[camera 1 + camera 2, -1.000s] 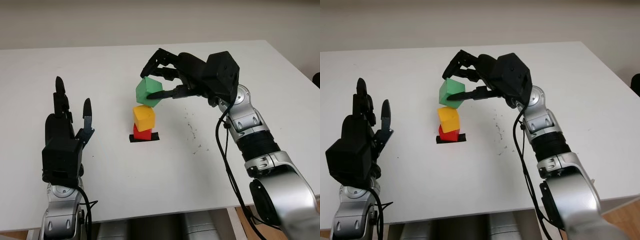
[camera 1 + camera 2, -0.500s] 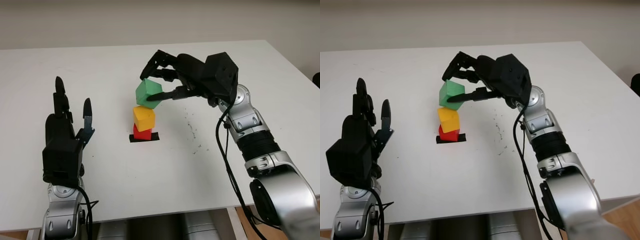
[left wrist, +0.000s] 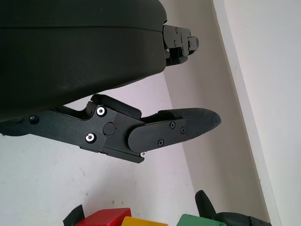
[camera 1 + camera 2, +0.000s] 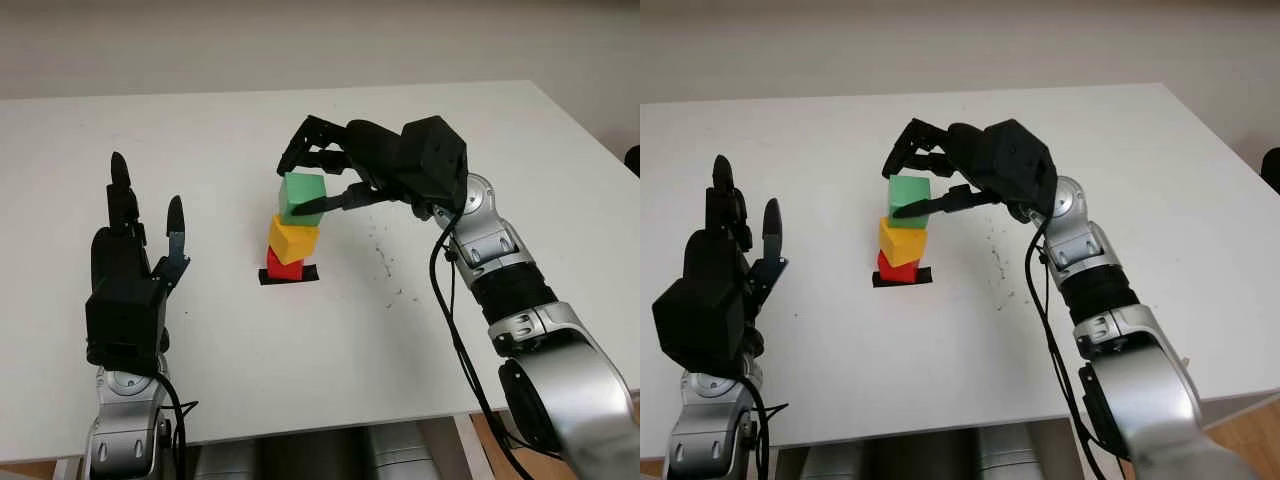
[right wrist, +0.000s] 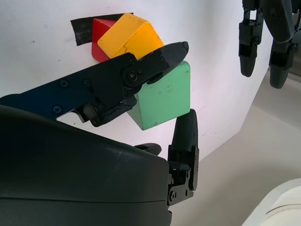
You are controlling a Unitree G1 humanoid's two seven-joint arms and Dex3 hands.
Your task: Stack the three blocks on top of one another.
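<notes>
A red block (image 4: 283, 267) sits on a black tape mark (image 4: 289, 276) at the table's middle. The yellow block (image 4: 293, 240) stands on the red one, slightly turned. On top, the green block (image 4: 302, 197) is level and seems to touch the yellow one. My right hand (image 4: 301, 183) is shut on the green block, thumb (image 5: 141, 66) across its near face and fingers over its far side. In the right wrist view the green block (image 5: 162, 101) lies against the yellow block (image 5: 129, 35). My left hand (image 4: 135, 255) is open, raised over the table's left side.
The white table (image 4: 200, 150) carries small dark specks (image 4: 385, 255) to the right of the stack. Its front edge runs near my arms' bases. Its right edge slants down past my right forearm (image 4: 500, 270).
The right hand has lowered the green block and turned it from tilted to level, bringing it down onto the yellow block. The left hand has not moved.
</notes>
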